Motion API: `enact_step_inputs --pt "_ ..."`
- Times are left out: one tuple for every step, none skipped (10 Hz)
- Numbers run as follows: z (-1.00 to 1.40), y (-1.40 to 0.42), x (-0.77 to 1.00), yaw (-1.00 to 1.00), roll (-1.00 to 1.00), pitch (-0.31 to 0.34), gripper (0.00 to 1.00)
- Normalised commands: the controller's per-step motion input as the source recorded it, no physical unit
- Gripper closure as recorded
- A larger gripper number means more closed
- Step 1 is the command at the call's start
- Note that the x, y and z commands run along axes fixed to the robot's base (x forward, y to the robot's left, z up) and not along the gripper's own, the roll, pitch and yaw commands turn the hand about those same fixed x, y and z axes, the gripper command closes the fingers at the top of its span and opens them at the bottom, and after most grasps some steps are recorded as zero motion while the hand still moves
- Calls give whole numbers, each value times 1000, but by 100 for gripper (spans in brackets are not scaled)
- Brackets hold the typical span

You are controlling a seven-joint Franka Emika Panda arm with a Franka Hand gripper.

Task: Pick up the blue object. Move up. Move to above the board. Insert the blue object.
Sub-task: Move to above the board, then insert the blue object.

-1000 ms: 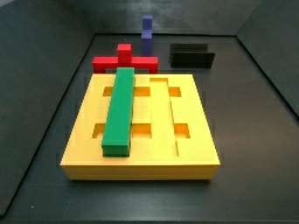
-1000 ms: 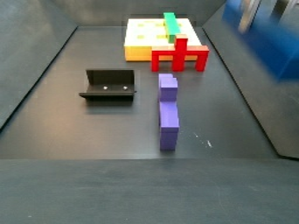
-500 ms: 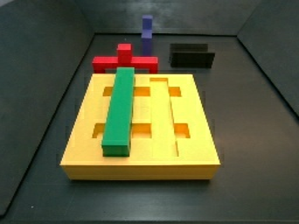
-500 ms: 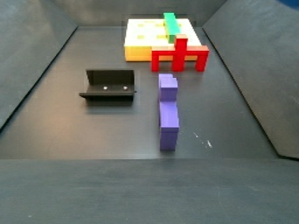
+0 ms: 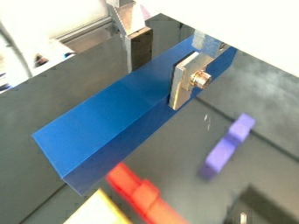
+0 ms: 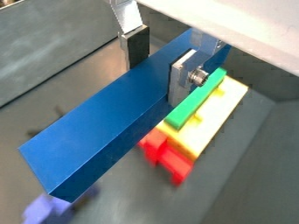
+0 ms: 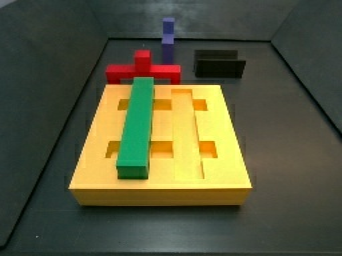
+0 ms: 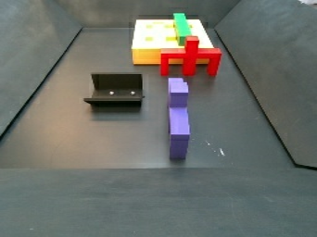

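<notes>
Pincer (image 5: 163, 57) in both wrist views, flat silver finger plates (image 6: 183, 75), dark pad, round metal screw

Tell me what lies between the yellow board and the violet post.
The red cross-shaped block lies between the board and the violet post, shown in a side view. The pincer, clamping the blue object, appears only in wrist views.

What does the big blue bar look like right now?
The blue object is a long, smooth, dark navy bar with flat sides and square ends. In both wrist views the gripper holds it near its middle, the silver fingers pressed on its two sides. It hangs in the air, touching nothing else. Neither side view shows it.
</notes>
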Motion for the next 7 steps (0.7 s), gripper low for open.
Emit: enact_step_inputs --pt "169 -1400 596 8 4 161 100" --pt "175 -1400 611 4 -10 146 100" --pt "177 -1400 632 4 24 144 100" --pt "186 -1400 684 11 33 155 100" --pt "108 -780 430 9 57 170 100" --pt "51 -316 230 9 82 167 100" --pt "-123 23 0 0 -7 0 100"
